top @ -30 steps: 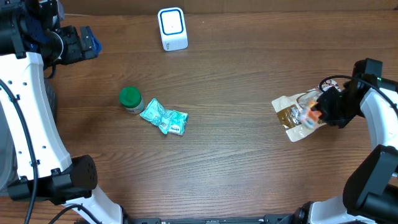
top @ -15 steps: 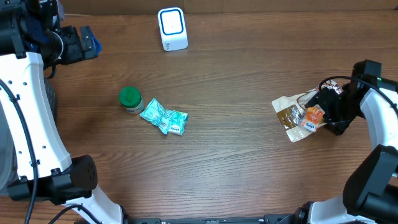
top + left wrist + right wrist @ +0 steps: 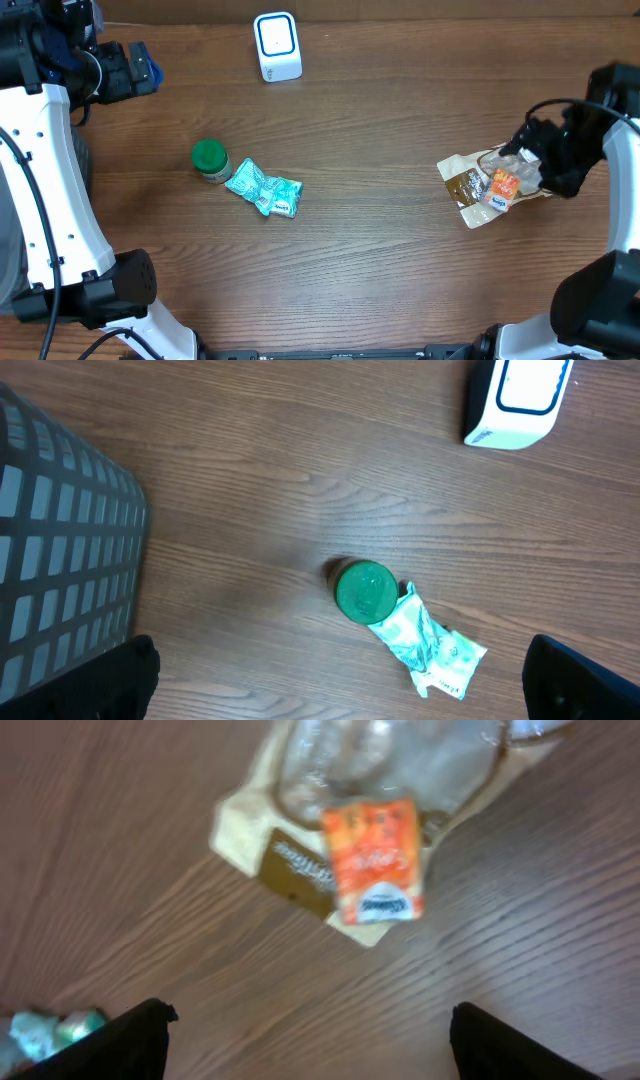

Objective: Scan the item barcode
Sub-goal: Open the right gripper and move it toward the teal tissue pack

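My right claw (image 3: 308,1025) hangs spread wide by the snack pouch (image 3: 478,187) lying at 3 o'clock on the tabletop (image 3: 380,110); left claw (image 3: 340,675) is spread too, gripping nothing.

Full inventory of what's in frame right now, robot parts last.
scanner: 1, white with blue outline, far side of table, centre
jar: 1, green lid, left of centre
packet: 1, teal, crumpled, right beside the jar
pouch: 1, tan and brown with a separate clear and orange bag on top, right side, lying flat
basket: 1, dark grid, left edge of left wrist view
table: 1, brown wood
left gripper: 1, black, open, empty, far left
right gripper: 1, black, open, empty, above the pouch
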Robot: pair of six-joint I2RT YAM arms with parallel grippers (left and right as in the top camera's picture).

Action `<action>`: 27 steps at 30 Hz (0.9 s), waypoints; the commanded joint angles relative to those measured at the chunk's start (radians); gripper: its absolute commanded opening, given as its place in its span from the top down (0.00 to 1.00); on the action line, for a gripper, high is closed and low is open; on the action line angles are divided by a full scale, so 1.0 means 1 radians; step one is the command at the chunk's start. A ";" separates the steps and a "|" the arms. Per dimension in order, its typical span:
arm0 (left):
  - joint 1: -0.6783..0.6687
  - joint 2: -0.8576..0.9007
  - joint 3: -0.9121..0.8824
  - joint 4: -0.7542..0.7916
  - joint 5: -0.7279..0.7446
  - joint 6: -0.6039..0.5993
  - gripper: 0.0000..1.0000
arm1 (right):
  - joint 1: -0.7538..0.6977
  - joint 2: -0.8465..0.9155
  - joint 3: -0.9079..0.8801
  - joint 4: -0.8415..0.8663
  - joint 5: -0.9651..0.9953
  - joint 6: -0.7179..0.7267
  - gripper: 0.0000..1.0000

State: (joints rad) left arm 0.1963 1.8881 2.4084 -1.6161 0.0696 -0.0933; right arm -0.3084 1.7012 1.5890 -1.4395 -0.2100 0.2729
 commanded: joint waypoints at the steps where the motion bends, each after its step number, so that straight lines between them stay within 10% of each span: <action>1: -0.007 -0.003 0.001 0.000 -0.006 0.019 0.00 | 0.082 -0.003 0.084 -0.026 -0.034 -0.066 0.11; 27: -0.007 -0.003 0.001 0.001 -0.006 0.019 0.00 | 0.635 0.113 0.084 0.222 -0.084 0.072 0.07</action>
State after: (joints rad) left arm 0.1963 1.8881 2.4084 -1.6165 0.0696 -0.0933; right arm 0.2920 1.8069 1.6569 -1.2362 -0.2840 0.3302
